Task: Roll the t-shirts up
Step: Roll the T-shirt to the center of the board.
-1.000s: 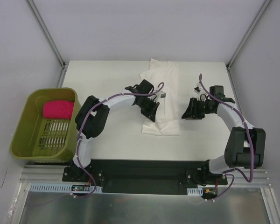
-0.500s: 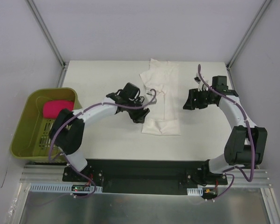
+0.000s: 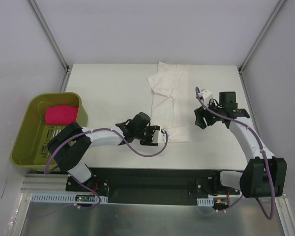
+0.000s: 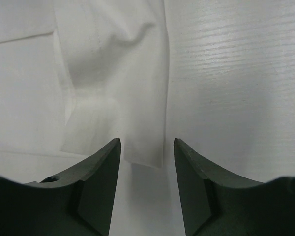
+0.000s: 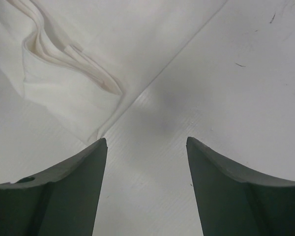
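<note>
I judge the rolling of the white t-shirt [image 3: 171, 105] has not yet begun. It lies on the desk [image 3: 113, 93] folded lengthwise into a narrow strip, flat near the hem but creased toward the far end. My left hand [image 3: 159, 136] sits low at the strip's near-left corner, fingers spread and gripping nothing. In the wrist view the hem corner lies just ahead of the gap in my left hand [image 4: 147, 142]. My right hand [image 3: 200, 118] hovers just beside the strip's right edge, also spread and empty, and farther up than the near hem.

Next, I think both hands must reach the near corners, pinch the hem through all layers, and turn it over evenly.

The pink rolled bundle [image 3: 60, 114] already rests in the green basket [image 3: 27, 142], well apart on the left. The purple cable [image 3: 146, 151] loops close by the hem and could snag. The far end looks rumpled, which may skew the roll.
</note>
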Tool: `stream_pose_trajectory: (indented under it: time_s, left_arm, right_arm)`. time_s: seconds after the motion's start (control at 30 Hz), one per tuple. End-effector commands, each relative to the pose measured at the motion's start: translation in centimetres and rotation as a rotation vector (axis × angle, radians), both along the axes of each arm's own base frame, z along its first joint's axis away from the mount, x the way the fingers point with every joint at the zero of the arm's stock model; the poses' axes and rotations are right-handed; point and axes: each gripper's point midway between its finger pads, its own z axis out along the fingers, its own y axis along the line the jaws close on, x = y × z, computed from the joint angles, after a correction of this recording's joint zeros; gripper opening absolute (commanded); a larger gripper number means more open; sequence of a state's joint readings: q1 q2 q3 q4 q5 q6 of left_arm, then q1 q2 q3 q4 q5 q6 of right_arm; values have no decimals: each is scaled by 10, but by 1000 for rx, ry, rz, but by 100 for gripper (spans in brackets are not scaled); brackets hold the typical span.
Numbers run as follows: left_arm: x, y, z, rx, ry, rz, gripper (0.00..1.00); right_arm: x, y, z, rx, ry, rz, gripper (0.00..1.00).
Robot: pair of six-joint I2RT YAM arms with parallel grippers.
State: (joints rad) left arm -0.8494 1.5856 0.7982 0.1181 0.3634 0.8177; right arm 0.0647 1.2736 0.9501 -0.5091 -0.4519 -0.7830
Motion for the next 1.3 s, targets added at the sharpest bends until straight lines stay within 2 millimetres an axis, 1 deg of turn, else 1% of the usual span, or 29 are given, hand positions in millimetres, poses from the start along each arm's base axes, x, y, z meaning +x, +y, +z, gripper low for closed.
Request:
stream_pose_trajectory:
  time_s: [0.0, 0.03, 0.1, 0.17, 0.2, 0.23, 0.27, 0.3, 0.33, 0.37, 0.4, 0.43, 0.47, 0.53, 0.57, 0.6, 0.63, 0.7, 0.77, 0.8, 0.83, 0.93, 0.97, 1.0, 1.03, 1.07, 1.17, 1.2, 1.27]
  left_arm:
    - [11, -16, -6, -16, -153, -58, 46]
    - [9, -15, -11, 5, -158, -70, 46]
    - [3, -12, -25, 42, -153, -96, 44]
    - [0, -8, -34, 84, -145, -109, 38]
    - [0, -7, -36, 97, -136, -105, 28]
    - [1, -5, -37, 107, -112, -64, 22]
    - [2, -4, -37, 126, -78, -35, 17]
    - [2, -3, -36, 136, -46, -4, 9]
    - [-2, -2, -37, 141, 21, 41, 5]
    - [-6, -3, -33, 148, 77, 60, 2]
    - [-7, -2, -29, 138, 134, 88, 0]
    - [-10, -3, -26, 112, 215, 144, 0]
    - [-16, -13, -15, 64, 288, 136, 0]
    - [-21, -11, -9, 39, 455, 231, 0]
    - [-26, -16, -2, 13, 528, 232, 0]
    - [-30, -16, 0, 0, 610, 289, 0]
    - [-29, -17, 5, -22, 662, 314, 0]
    - [-35, -20, 11, -47, 763, 346, 0]
    - [-36, -20, 13, -58, 815, 372, 0]
    - [-39, -22, 16, -67, 856, 378, 0]
    - [-39, -23, 19, -75, 871, 380, 0]
    - [-39, -24, 21, -88, 927, 402, 0]
    - [-35, -23, 22, -98, 938, 420, 0]
    - [-36, -24, 25, -105, 983, 430, 0]
    - [-33, -24, 25, -114, 999, 440, 0]
    - [-27, -22, 26, -127, 1008, 460, 0]
    - [-21, -20, 27, -145, 1049, 491, 0]
    - [-15, -17, 28, -157, 1060, 516, 0]
    - [-12, -15, 27, -167, 1098, 531, 0]
  right_arm:
    - [5, -16, 11, -123, -171, 8, 69]
    - [3, -18, 15, -126, -188, 2, 69]
    - [-4, -16, 13, -118, -179, 15, 69]
    - [-12, -11, 16, -113, -207, 56, 70]
    - [-15, -7, 17, -103, -226, 88, 70]
    - [-22, -3, 9, -114, -228, 125, 70]
    - [-24, 1, 17, -143, -308, 186, 70]
    - [-29, 8, 16, -155, -347, 256, 70]
    - [-43, 17, -2, -169, -348, 340, 71]
    - [-43, 22, 6, -212, -461, 423, 72]
    - [-48, 28, 1, -214, -486, 473, 73]
    - [-57, 36, -11, -215, -493, 534, 75]
    - [-60, 41, -13, -230, -520, 587, 75]
    - [-72, 56, -20, -208, -514, 675, 75]
    - [-76, 59, -25, -202, -504, 702, 75]
    - [-79, 63, -29, -201, -502, 736, 75]
    - [-83, 68, -33, -199, -503, 762, 75]
    - [-85, 74, -39, -194, -510, 795, 76]
    - [-88, 81, -45, -181, -494, 822, 76]
    - [-89, 83, -47, -177, -486, 825, 79]
    - [-91, 86, -52, -170, -462, 832, 79]
    - [-90, 92, -56, -165, -448, 846, 81]
    - [-91, 94, -57, -161, -438, 853, 82]
    - [-90, 96, -56, -159, -441, 858, 82]
    - [-91, 98, -61, -157, -415, 864, 82]
    - [-92, 99, -62, -154, -404, 869, 82]
    - [-93, 104, -64, -147, -377, 883, 82]
    - [-95, 106, -66, -146, -369, 892, 82]
    - [-94, 108, -64, -141, -367, 890, 82]
